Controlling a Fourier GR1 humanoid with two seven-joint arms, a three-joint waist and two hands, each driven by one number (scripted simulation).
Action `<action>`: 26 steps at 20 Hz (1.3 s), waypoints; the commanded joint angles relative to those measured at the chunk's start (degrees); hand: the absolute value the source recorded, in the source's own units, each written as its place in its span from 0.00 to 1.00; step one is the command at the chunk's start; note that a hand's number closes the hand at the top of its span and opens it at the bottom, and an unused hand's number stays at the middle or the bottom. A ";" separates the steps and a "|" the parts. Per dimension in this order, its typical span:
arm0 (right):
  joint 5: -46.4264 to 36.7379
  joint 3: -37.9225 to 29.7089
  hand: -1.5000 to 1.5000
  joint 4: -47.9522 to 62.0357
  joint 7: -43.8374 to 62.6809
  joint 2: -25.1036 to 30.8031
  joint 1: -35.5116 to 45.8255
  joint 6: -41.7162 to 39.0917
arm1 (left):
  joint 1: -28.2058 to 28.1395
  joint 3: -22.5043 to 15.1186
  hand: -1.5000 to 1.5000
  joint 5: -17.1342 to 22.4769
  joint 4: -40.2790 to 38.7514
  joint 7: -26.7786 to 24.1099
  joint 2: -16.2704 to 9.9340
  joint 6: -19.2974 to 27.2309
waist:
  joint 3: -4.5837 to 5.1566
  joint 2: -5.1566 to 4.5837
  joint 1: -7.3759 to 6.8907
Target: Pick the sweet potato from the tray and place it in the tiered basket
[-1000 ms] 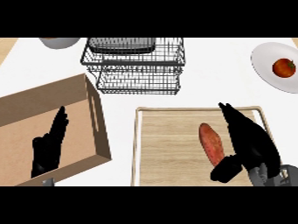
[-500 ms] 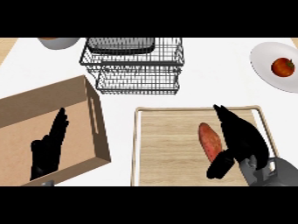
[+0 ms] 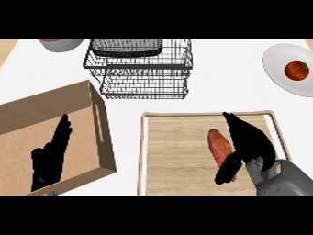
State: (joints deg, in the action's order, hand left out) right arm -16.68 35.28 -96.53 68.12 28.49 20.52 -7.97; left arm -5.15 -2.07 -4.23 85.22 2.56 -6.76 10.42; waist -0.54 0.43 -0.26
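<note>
Reaching in from the lower right of the frame, the right hand point(image 3: 250, 143) lies over the sweet potato point(image 3: 220, 149), fingers stretched along its right side and thumb angled down across its lower end; whether it actually clasps the vegetable cannot be told. The sweet potato rests lengthwise near the middle of the light wooden tray point(image 3: 176, 156), which fills the lower centre. At lower left, the left hand point(image 3: 50, 156) rests open with fingers straight, over a brown wooden box point(image 3: 23, 114) set at a tilt. Farther up, at top centre, stands the black wire tiered basket point(image 3: 142, 69). A white plate point(image 3: 287, 82) holding a tomato point(image 3: 296, 69) sits at upper right, and a bowl point(image 3: 60, 44) shows at the upper left edge.
</note>
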 commanded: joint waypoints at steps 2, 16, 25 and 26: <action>-1.72 0.54 0.00 2.38 9.64 -3.53 -0.97 -0.83 | 0.26 0.10 0.50 0.26 -4.83 -0.87 1.16 -0.64 | 0.62 -0.46 0.38; -7.68 0.05 1.00 3.13 2.44 -6.48 -5.26 -1.14 | -0.86 0.42 0.50 -1.63 -3.39 -0.01 2.52 -1.93 | 0.57 -0.38 0.35; -13.78 4.08 1.00 9.22 -21.20 -1.55 1.74 -6.63 | 0.85 1.49 0.50 -1.99 -1.68 1.86 2.53 -3.04 | 0.51 -0.63 -0.50; -14.00 4.22 1.00 11.38 -26.74 0.09 3.16 -6.76 | -1.17 0.26 0.50 -2.05 -0.62 1.25 3.12 -3.78 | 0.46 -0.79 -1.38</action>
State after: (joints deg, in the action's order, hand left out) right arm -29.92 36.89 -87.78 52.39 26.05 21.09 -11.84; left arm -5.17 -0.26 -6.95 85.41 2.82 -4.52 8.03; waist -0.10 0.78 -0.60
